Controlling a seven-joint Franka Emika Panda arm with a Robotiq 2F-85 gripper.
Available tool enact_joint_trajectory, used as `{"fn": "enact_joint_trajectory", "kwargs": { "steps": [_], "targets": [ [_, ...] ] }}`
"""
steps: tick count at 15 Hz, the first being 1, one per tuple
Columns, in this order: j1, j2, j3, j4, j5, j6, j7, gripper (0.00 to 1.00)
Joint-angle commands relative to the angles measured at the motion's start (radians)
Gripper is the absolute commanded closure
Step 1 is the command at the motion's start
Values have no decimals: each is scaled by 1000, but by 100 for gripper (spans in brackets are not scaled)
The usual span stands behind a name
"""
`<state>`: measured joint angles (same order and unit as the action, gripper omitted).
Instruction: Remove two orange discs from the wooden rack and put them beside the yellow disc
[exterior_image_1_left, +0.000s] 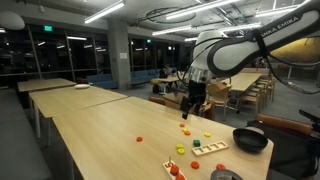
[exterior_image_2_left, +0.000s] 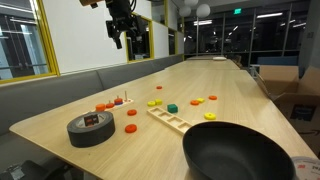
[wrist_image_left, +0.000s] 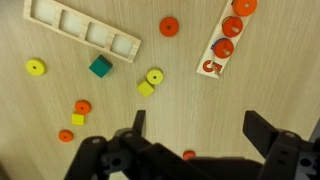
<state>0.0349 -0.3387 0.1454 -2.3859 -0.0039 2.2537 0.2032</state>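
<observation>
The wooden rack (wrist_image_left: 218, 55) is a small pale board marked with a 5, at the top right of the wrist view. Three orange discs (wrist_image_left: 233, 27) sit in a row on it. It also shows in both exterior views (exterior_image_1_left: 208, 149) (exterior_image_2_left: 112, 103). A yellow disc (wrist_image_left: 155, 76) lies left of the rack next to a yellow cube (wrist_image_left: 146, 89). Another yellow disc (wrist_image_left: 35, 67) lies far left. My gripper (wrist_image_left: 198, 130) is open and empty, high above the table (exterior_image_1_left: 190, 105) (exterior_image_2_left: 122, 30).
Loose orange discs (wrist_image_left: 169, 26) (wrist_image_left: 82, 106) and a green cube (wrist_image_left: 100, 67) are scattered about. A wooden ladder-like frame (wrist_image_left: 80, 28) lies at the upper left. A black bowl (exterior_image_1_left: 250, 140) (exterior_image_2_left: 240, 155) and a black tape roll (exterior_image_2_left: 90, 128) sit near the table edge.
</observation>
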Motion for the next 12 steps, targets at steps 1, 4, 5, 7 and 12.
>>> {"fn": "enact_joint_trajectory", "kwargs": {
  "steps": [1,4,5,7,12],
  "targets": [
    [13,7,-1,1,4,-12,22,0],
    [18,19,26,-17,-11,-32,84,0],
    [23,23,39,-24,-11,-45,112,0],
    [36,34,68,-42,-12,-71,173,0],
    [79,95,129,-69,3,-102,305,0]
  ]
}}
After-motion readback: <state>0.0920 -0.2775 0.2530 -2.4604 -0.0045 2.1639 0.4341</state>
